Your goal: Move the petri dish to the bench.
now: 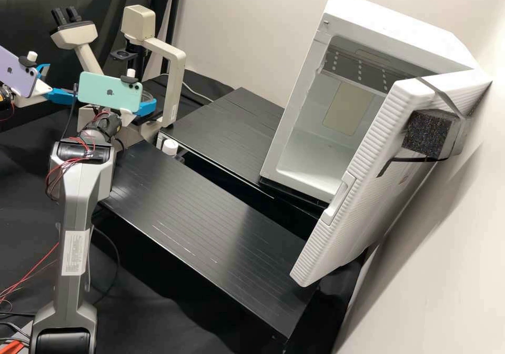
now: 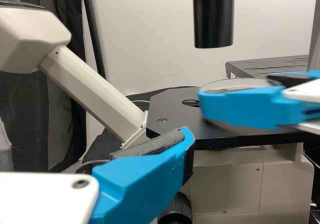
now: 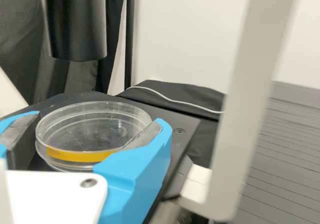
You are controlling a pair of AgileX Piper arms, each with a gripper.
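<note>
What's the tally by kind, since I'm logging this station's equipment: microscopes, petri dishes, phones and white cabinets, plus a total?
Microscope: 1
Petri dish: 1
Phones, one purple phone and one green phone: 2
White cabinet: 1
Total: 5

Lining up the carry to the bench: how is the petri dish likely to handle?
The petri dish looks stiff and probably light, being shallow with thin, clear walls. Its smooth, round side could slip or turn in the right gripper.
</note>
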